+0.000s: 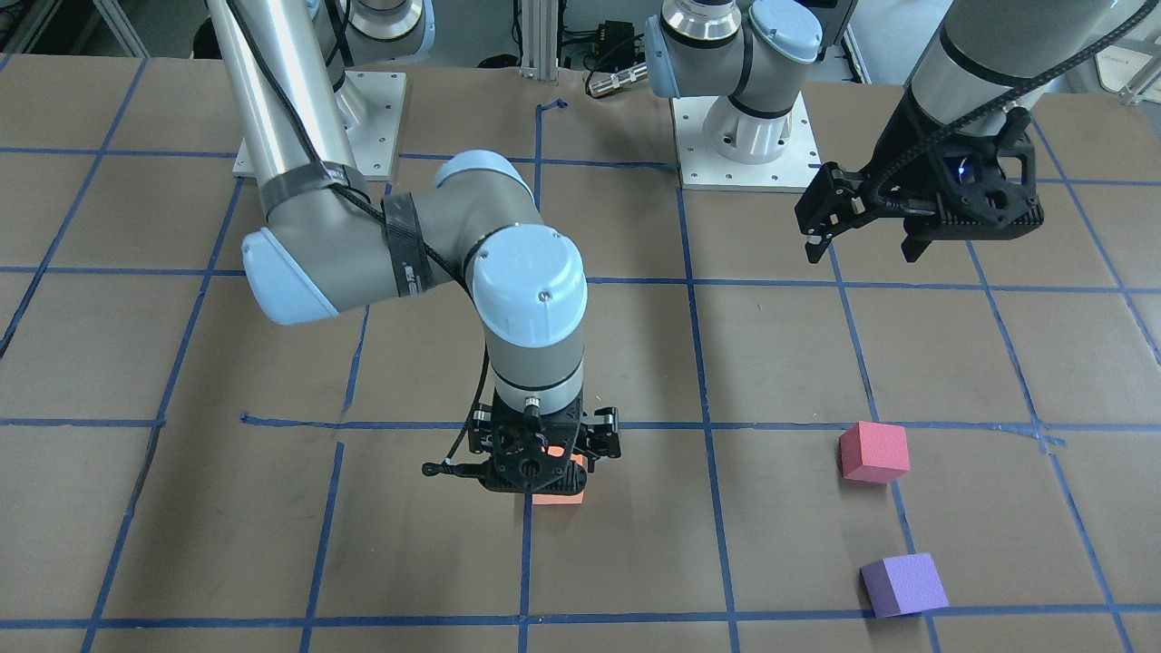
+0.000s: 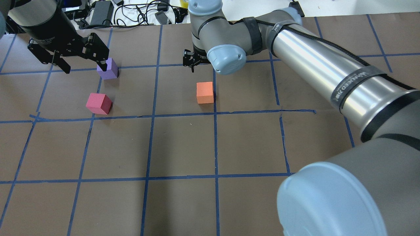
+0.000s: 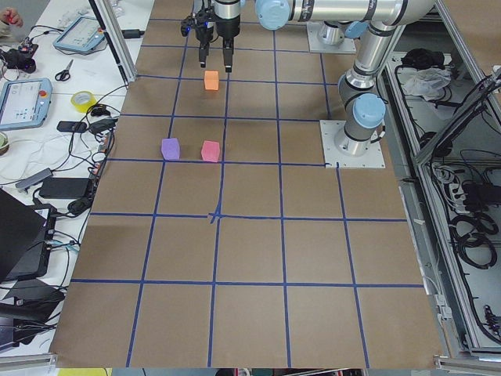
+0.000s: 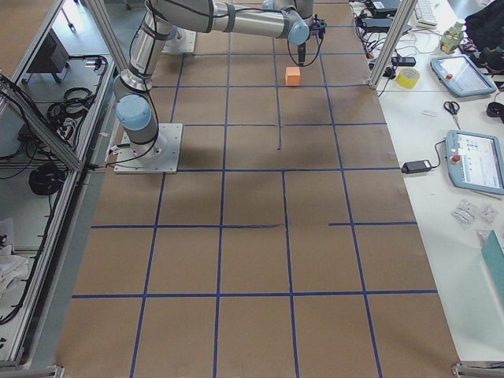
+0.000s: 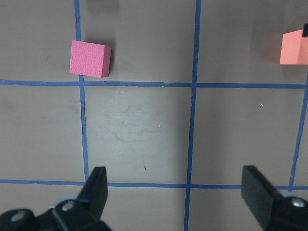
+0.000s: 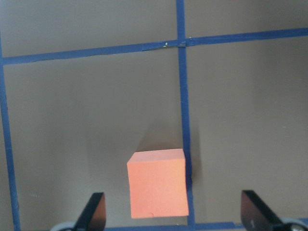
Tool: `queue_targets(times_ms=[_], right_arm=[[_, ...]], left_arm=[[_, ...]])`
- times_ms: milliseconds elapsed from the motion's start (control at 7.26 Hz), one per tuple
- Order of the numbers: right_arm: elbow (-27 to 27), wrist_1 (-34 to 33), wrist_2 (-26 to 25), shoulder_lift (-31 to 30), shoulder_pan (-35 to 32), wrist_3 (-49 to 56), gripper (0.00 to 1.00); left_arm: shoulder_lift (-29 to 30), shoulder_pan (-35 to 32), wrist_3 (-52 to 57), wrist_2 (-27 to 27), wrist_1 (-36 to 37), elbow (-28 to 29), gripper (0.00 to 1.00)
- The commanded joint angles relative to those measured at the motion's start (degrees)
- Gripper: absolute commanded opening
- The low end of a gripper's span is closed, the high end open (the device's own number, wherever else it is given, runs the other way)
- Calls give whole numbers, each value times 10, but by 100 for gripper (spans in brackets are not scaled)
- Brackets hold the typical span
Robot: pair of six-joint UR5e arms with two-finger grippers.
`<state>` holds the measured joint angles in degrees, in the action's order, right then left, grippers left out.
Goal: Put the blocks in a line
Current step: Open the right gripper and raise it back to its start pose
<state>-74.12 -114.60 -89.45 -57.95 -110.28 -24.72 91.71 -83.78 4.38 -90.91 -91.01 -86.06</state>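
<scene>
The orange block (image 2: 205,92) lies on the brown table by a blue tape line. My right gripper (image 1: 535,472) hovers just above it, open and empty. In the right wrist view the block (image 6: 158,183) sits between and below the spread fingers (image 6: 95,211). The pinkish-red block (image 2: 98,103) and the purple block (image 2: 107,68) lie close together on my left side. My left gripper (image 2: 83,64) is open and empty, raised high above the table, well back from the purple block. The left wrist view shows the pinkish-red block (image 5: 90,58) and an edge of the orange block (image 5: 293,48).
The table (image 2: 249,144) is brown paper with a blue tape grid. The two arm bases (image 1: 744,136) stand at the robot's edge. Cables and power bricks (image 2: 131,13) lie beyond the far edge. Tablets and tape rolls (image 3: 31,102) sit on side benches.
</scene>
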Motion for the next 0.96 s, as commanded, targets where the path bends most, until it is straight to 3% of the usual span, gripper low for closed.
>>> queue_targets(times_ms=[0, 275, 551, 826], right_arm=[[-4, 131, -2, -118, 38, 38, 100], [-17, 228, -3, -206, 92, 104, 100], [-63, 243, -6, -282, 108, 107, 100], [-75, 243, -6, -300, 116, 107, 100]], left_arm=[[11, -8, -23, 6, 1, 1, 100], [60, -54, -126, 35, 85, 0, 100], [126, -113, -222, 28, 184, 1, 100], [198, -176, -305, 15, 272, 2, 100]])
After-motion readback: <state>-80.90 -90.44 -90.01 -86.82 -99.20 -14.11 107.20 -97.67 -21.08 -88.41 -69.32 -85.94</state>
